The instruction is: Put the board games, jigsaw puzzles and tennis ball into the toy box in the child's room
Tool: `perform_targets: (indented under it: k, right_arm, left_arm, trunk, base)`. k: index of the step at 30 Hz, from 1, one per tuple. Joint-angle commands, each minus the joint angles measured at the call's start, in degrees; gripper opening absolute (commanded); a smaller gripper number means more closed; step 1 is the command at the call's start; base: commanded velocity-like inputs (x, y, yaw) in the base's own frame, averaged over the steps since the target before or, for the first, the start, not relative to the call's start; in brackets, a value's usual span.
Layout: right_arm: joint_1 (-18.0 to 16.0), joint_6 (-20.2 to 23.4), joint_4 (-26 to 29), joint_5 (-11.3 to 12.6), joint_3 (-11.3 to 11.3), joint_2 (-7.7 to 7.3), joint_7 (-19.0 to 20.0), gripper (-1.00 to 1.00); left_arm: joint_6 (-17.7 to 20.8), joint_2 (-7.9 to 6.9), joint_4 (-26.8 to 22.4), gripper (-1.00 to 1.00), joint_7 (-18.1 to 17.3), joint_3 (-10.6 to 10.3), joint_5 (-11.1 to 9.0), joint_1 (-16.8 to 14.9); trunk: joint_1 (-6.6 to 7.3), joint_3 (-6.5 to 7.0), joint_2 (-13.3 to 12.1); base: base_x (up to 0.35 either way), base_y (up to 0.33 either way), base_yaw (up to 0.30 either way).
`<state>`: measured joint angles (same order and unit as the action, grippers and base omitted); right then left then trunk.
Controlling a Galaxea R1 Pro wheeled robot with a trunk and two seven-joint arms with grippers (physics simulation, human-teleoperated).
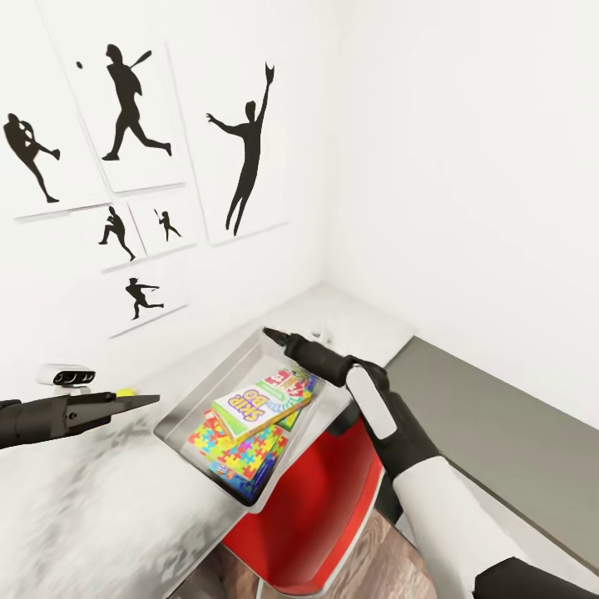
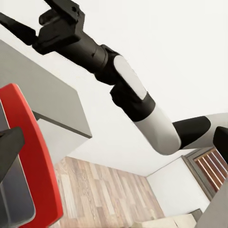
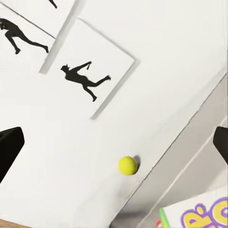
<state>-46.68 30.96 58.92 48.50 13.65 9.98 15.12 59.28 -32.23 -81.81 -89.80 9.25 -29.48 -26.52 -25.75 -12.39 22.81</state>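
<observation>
The toy box [image 1: 193, 406] sits just below the middle of the head view, on the near edge of the table [image 1: 83, 507]. It is a light grey, smooth-walled rectangular bin with sloping sides, and its long axis runs from the lower left up toward the upper right of the frame. Inside it a board game [image 1: 259, 402] lies on top, a thin flat box with a white, green and red printed cover, its long side following the bin's diagonal. A corner of the same cover shows at the lower right of my right wrist view [image 3: 199, 216]. Under it lie the jigsaw puzzles [image 1: 241, 453], flat slabs of interlocking pieces in yellow, pink, blue, green and orange, toward the bin's lower end.

The tennis ball [image 1: 126, 392] is a small round yellow-green thing at the left of the head view, resting on the pale table close to the wall, just behind my left fingers [image 1: 133, 403]. In the right wrist view [image 3: 128, 165] it sits low and centre with a small shadow beside it.

My left fingers are dark, long and pointed toward the bin; I cannot tell whether they are apart or together. My right fingers [image 1: 279, 337] hang over the bin's far end, pointing to the upper left; in the wrist view their dark tips stand wide apart at the frame's edges, holding nothing.

A glossy red chair [image 1: 308, 507] stands below the bin. Black sports silhouette pictures [image 1: 125, 108] hang on the white wall above.
</observation>
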Motion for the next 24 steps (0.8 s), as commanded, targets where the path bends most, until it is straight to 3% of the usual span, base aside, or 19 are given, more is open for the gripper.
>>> perform_targets:
  k: [1, 4, 9, 13, 17, 20, 24]
  right_arm:
    - [0.01, 2.66, 2.8, 0.04, -0.19, 0.01, -0.06, 1.0]
    - [0.2, 6.8, 8.37, 0.02, -0.46, 0.01, -0.35, 1.0]
    - [0.33, 8.19, 10.67, 0.35, -0.55, 0.01, -0.87, 1.0]
    - [2.39, 8.4, 11.79, 1.39, -0.61, -4.71, -0.17, 1.0]
    - [9.47, 8.49, 18.29, 5.67, -1.84, -9.42, 3.64, 1.0]
    - [16.02, 8.25, 24.65, 7.17, -3.39, -13.35, 7.65, 1.0]
    - [22.0, 7.91, 28.82, 7.56, -5.23, -15.16, 10.44, 1.0]
  left_arm:
    - [0.61, -0.03, -0.01, 1.0, -0.21, -0.02, 0.02, -0.04]
    - [0.62, -0.03, -0.01, 1.0, -0.21, 0.02, 0.03, -0.03]
    - [0.59, -0.03, -0.01, 1.0, -0.21, -0.02, 0.04, -0.04]
    - [0.58, -0.03, -0.01, 1.0, -0.21, -0.02, 0.04, -0.04]
    - [0.57, -0.03, -0.01, 1.0, -0.21, 0.0, 0.04, -0.02]
    - [0.58, -0.03, -0.01, 1.0, -0.21, -0.02, 0.05, -0.03]
    - [0.61, -0.01, -0.01, 1.0, -0.21, -0.02, 0.11, -0.03]
  trunk:
    - [-0.03, -0.12, 0.11]
    - [-0.03, -0.12, 0.11]
    - [-0.03, -0.12, 0.11]
    - [-0.03, -0.12, 0.11]
    - [-0.03, -0.12, 0.11]
    - [-0.03, -0.12, 0.11]
    - [-0.03, -0.12, 0.11]
  base:
    - [-0.075, 0.006, 0.0]
    - [-0.139, 0.053, 0.0]
    - [-0.059, 0.025, 0.0]
    - [-0.056, 0.018, 0.0]
    - [-0.143, 0.075, 0.0]
    - [-0.043, 0.022, 0.0]
    - [-0.01, 0.005, 0.0]
